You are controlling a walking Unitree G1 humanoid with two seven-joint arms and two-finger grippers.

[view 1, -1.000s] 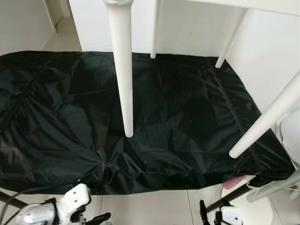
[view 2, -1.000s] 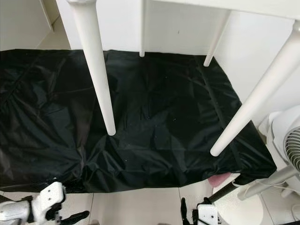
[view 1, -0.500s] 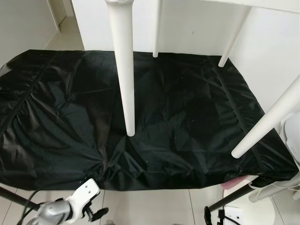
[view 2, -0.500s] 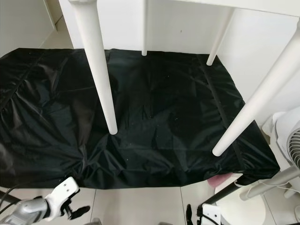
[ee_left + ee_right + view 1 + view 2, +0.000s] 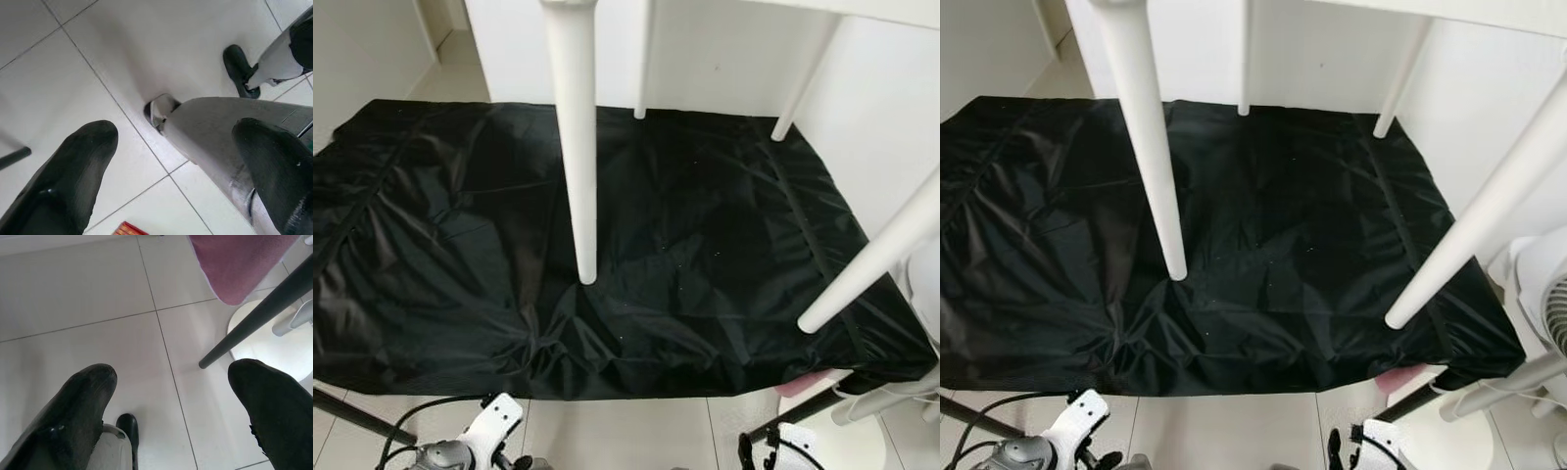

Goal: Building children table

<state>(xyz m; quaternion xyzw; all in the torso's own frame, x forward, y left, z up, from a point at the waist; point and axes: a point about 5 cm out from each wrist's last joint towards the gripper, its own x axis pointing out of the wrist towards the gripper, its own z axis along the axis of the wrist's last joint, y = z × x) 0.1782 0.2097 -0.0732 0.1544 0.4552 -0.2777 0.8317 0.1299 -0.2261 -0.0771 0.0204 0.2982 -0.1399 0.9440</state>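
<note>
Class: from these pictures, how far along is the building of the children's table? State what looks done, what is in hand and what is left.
Done: four white legs stand on the black sheet under a white tabletop, so the table looks assembled and upright.
In hand: nothing; the left end effector and right end effector hang open over the tiled floor.
Left: no loose parts visible; joint tightness cannot be judged.

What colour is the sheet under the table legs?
Black, glossy and wrinkled. The sheet under the white table legs shows best in the left eye view.
</note>
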